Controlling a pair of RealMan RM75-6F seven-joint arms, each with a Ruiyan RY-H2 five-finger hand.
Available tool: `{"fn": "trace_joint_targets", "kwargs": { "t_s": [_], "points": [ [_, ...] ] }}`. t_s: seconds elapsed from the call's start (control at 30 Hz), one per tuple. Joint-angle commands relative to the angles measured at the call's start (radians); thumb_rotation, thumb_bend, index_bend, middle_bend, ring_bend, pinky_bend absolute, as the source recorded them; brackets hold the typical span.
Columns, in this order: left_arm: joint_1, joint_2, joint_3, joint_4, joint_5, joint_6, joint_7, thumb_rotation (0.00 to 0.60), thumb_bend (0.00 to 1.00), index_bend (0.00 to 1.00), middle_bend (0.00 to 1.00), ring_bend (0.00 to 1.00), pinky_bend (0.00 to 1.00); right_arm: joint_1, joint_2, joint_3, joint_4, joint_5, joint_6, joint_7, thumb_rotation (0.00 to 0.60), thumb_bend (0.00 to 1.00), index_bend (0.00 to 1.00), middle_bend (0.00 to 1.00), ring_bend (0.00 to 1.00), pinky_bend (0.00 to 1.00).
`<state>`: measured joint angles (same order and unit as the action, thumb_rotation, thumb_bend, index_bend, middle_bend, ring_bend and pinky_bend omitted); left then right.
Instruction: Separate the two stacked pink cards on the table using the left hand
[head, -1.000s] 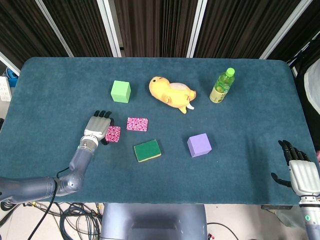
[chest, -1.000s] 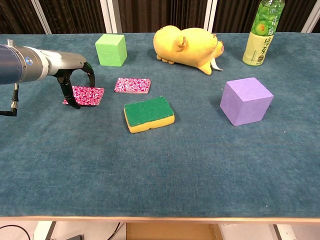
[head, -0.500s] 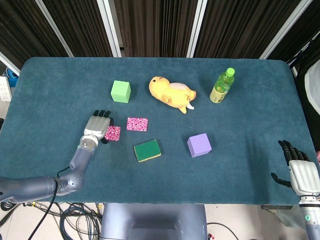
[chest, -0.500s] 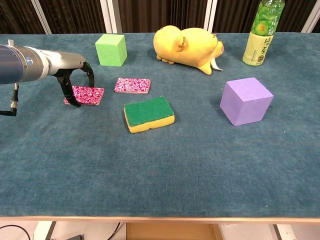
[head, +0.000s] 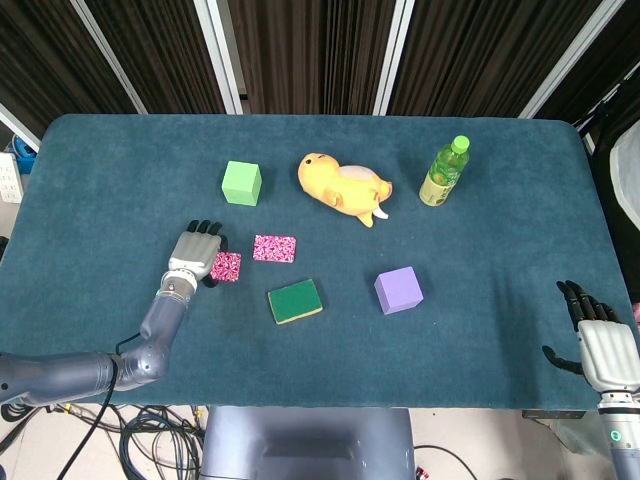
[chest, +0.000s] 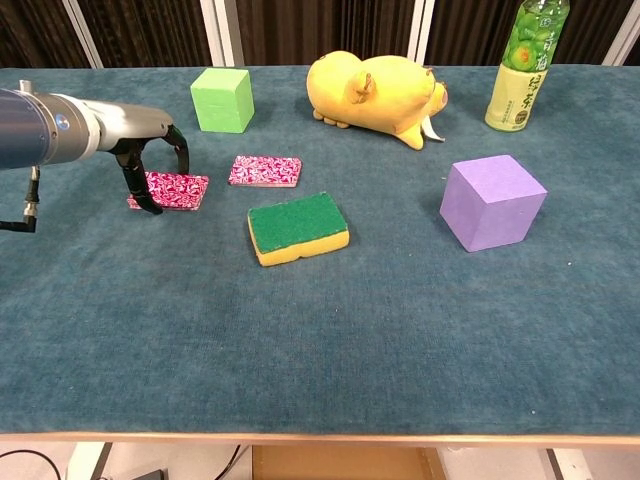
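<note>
Two pink patterned cards lie flat and apart on the teal table. One card sits free near the middle. The other card lies to its left under my left hand. That hand arches over it, a fingertip at the card's near left corner and another at its far edge, pinching it against the cloth. My right hand hangs at the table's right front edge, fingers spread, holding nothing.
A green-and-yellow sponge lies just right of the held card. A green cube, a yellow plush toy and a green bottle stand further back. A purple cube sits to the right.
The left hand and its card have not moved. The other card and the right hand have not moved.
</note>
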<state>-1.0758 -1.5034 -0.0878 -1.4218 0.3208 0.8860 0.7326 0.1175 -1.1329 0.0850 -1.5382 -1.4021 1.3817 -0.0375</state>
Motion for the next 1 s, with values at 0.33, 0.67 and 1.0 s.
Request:
{"fn": "trace_joint_targets", "kwargs": {
  "t_s": [0.33,0.67,1.0],
  "points": [
    [-0.001,0.003,-0.003,-0.009,-0.001,0.012,0.009,0.600,0.21,0.43,0.17,0.00,0.00,-0.001,0.001,0.000,0.000,-0.002,0.001,0.004,0.600,0.20,0.04,0.08,0.15,0.22],
    [-0.001,0.000,-0.002,-0.007,-0.009,0.012,0.018,0.600,0.22,0.43,0.17,0.00,0.00,0.000,0.001,-0.001,-0.001,0.000,-0.001,0.004,0.600,0.20,0.04,0.08,0.15,0.22],
    [-0.002,-0.004,-0.006,-0.002,-0.011,0.006,0.017,0.600,0.21,0.39,0.17,0.00,0.00,0.001,0.001,-0.001,-0.001,0.000,-0.002,0.001,0.600,0.20,0.05,0.08,0.15,0.22]
  ]
}}
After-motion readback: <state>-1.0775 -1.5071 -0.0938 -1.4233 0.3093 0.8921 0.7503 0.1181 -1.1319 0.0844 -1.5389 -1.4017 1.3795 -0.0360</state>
